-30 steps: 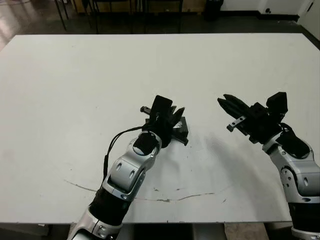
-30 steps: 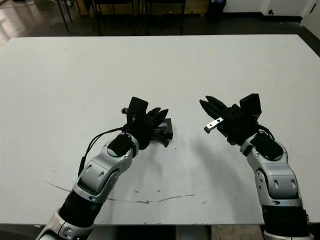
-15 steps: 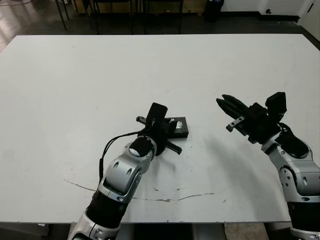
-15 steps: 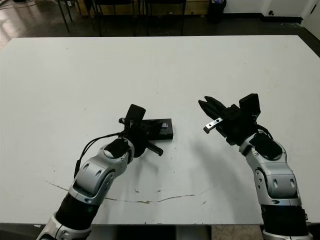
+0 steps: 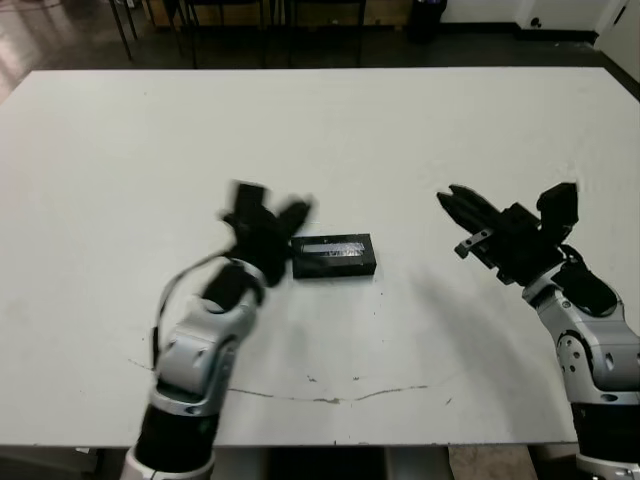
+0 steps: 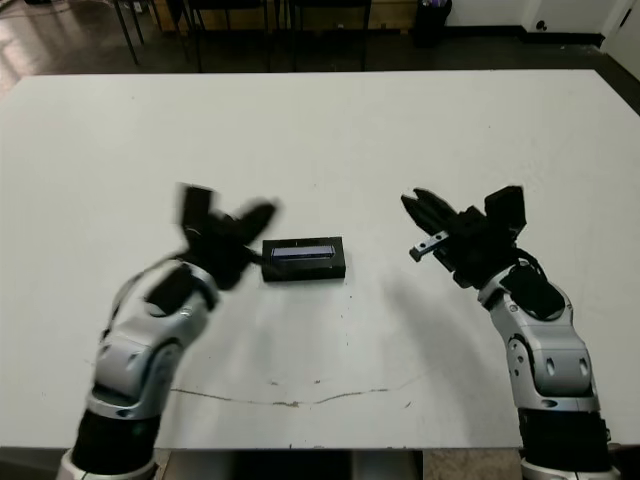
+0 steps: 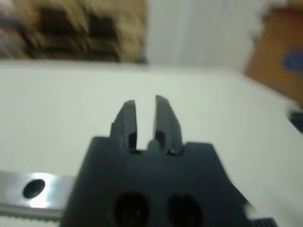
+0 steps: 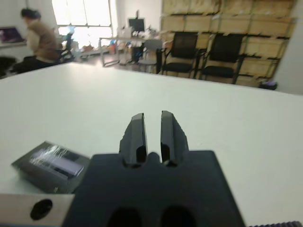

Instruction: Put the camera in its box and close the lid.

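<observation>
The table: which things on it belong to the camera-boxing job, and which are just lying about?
Belonging to the job:
- closed box with its lid
- left tool
- right tool

Just lying about:
- nothing else on the table
- chairs beyond it, not involved

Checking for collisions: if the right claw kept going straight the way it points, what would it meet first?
Probably nothing: the right claw points over bare table; the box lies off to one side.
</observation>
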You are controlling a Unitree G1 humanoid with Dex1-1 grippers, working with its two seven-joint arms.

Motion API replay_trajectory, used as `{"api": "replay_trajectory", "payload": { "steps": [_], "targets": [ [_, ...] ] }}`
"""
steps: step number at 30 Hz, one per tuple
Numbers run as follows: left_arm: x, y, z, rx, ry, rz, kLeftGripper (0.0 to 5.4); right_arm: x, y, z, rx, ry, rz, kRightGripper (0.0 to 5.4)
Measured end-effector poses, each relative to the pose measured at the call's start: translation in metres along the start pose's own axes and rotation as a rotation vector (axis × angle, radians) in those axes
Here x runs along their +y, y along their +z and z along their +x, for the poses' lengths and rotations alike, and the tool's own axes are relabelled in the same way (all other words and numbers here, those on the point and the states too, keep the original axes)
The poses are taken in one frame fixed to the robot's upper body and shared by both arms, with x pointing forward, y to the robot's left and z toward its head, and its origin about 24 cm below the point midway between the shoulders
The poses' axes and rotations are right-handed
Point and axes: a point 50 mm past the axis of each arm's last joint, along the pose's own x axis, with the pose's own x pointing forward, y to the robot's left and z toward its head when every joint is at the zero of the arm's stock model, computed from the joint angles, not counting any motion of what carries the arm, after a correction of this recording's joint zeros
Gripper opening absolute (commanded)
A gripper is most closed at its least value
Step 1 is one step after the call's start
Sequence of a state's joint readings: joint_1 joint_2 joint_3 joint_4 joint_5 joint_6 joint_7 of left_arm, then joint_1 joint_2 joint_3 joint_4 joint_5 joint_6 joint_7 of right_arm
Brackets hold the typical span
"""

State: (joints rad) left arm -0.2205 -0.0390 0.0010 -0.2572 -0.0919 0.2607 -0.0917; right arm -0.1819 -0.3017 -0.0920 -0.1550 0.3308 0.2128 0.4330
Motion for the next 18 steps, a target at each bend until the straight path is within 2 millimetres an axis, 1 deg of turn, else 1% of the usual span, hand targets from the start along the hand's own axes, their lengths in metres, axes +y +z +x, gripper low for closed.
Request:
{"api": "replay_trajectory", "payload": {
  "steps": [3, 7, 9, 11, 14, 16, 18],
  "targets": [
    [0.033, 0.005, -0.002, -0.117, 0.08, 0.15, 0.03, 0.003, 0.004, 0.002, -0.047, -0.071, -0.032, 0.0],
    [0.065, 0.008, -0.006, -0.215, 0.138, 0.258, 0.03, 0.009, 0.009, 0.006, -0.066, -0.153, -0.09, 0.0],
    [0.078, 0.001, -0.009, -0.216, 0.173, 0.279, 0.03, 0.011, 0.01, 0.007, -0.089, -0.162, -0.126, 0.0],
    [0.09, -0.012, -0.012, -0.184, 0.225, 0.275, 0.03, 0.014, 0.009, 0.009, -0.119, -0.167, -0.142, 0.0],
    [0.101, -0.035, -0.017, -0.114, 0.311, 0.213, 0.03, 0.017, 0.002, 0.011, -0.12, -0.197, -0.169, 0.0],
    [0.1, -0.044, -0.018, -0.093, 0.338, 0.168, 0.03, 0.019, -0.001, 0.013, -0.117, -0.227, -0.204, 0.0],
    [0.095, -0.047, -0.018, -0.092, 0.341, 0.126, 0.03, 0.02, -0.003, 0.014, -0.11, -0.258, -0.223, 0.0]
  ]
}}
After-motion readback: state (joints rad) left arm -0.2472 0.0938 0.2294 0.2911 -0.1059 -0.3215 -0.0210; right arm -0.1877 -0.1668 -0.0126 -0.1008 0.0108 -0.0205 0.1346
